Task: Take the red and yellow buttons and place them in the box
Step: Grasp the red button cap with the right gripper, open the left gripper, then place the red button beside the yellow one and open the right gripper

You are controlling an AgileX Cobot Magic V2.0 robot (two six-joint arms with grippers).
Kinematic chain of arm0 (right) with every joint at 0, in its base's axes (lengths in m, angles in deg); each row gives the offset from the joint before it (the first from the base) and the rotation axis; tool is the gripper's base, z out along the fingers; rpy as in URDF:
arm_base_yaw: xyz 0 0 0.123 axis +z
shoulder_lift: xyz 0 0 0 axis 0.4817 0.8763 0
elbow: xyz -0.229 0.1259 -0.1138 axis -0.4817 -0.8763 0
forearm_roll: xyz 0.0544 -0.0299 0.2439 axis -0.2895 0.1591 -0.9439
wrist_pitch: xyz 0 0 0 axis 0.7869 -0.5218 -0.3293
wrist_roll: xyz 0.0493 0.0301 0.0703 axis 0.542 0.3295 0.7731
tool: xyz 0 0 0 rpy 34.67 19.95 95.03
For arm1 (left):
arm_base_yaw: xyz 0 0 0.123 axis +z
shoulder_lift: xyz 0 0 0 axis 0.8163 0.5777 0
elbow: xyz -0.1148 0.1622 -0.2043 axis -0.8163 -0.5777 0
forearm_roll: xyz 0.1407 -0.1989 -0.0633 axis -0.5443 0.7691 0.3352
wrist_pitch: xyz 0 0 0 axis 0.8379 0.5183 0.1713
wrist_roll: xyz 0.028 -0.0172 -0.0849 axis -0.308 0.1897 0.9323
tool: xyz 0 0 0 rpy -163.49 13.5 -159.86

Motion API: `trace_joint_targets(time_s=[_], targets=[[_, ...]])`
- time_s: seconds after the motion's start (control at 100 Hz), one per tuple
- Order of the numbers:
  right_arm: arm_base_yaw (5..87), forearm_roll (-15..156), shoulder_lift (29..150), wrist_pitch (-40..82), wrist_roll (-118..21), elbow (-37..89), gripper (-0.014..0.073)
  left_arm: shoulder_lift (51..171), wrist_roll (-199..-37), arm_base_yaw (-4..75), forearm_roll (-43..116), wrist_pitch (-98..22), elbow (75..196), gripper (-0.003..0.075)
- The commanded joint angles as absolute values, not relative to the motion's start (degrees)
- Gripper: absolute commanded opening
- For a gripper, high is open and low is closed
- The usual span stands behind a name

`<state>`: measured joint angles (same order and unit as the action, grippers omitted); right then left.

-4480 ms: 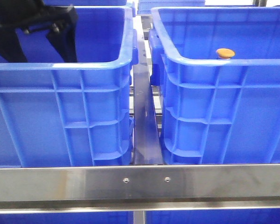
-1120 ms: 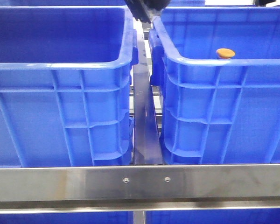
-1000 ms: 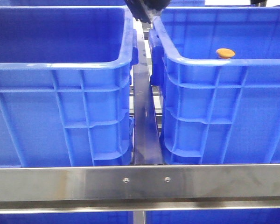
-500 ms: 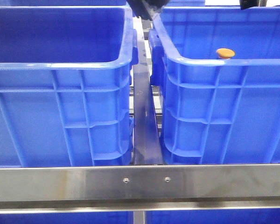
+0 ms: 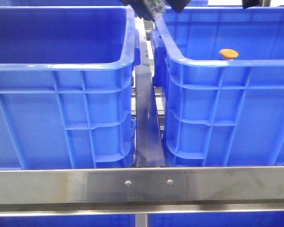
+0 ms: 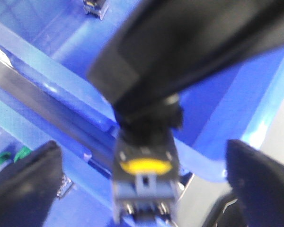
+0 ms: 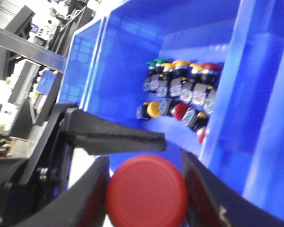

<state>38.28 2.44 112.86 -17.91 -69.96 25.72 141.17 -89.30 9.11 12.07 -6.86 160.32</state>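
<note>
Two alike blue boxes stand side by side, one left [image 5: 61, 66] and one right [image 5: 227, 71]. The yellow button's [image 5: 228, 54] orange cap peeks over the right one's front rim. My right gripper [image 7: 147, 196] is shut on the red button [image 7: 146, 187], its domed cap squeezed between both fingers. My left gripper [image 6: 143, 184] is wide open, its fingers [image 6: 23, 182] far apart. The button's blurred black body [image 6: 144, 175] with a yellow patch hangs between them, held from above by a dark finger. Both grippers meet at the top, over the gap between the boxes [image 5: 154, 7].
Several buttons [image 7: 180, 90] with green, yellow and red caps are grouped in the corner of a blue crate in the right wrist view. A steel rail [image 5: 142, 184] crosses in front of the crates, and a dark bar [image 5: 146, 123] runs between them.
The left arm has left the left crate and risen to the top, between the crates. In the last half second another dark gripper part has come in beside it.
</note>
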Motion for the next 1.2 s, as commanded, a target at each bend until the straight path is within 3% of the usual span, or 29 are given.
trace_joint_targets(time_s=[0.0, 0.44, 0.85, 1.19], targets=[[36.1, -0.9, 111.0, -17.1, -72.6, 27.9, 0.0148, 139.3, -89.2, 8.7, 12.4, -8.8, 162.1, 0.0691], [19.5, 1.3, 111.0, -5.9, -90.4, 27.9, 0.0148, 139.3, -89.2, 8.7, 12.4, -8.4, 162.1, 0.0691], [19.1, 3.8, 114.9, 21.2, -104.4, 28.0, 0.0148, 139.3, -89.2, 8.7, 12.4, -8.4, 162.1, 0.0691], [19.1, 3.8, 128.4, 20.0, -106.3, 36.7, 0.0148, 139.3, -89.2, 8.7, 12.4, -8.4, 162.1, 0.0691]])
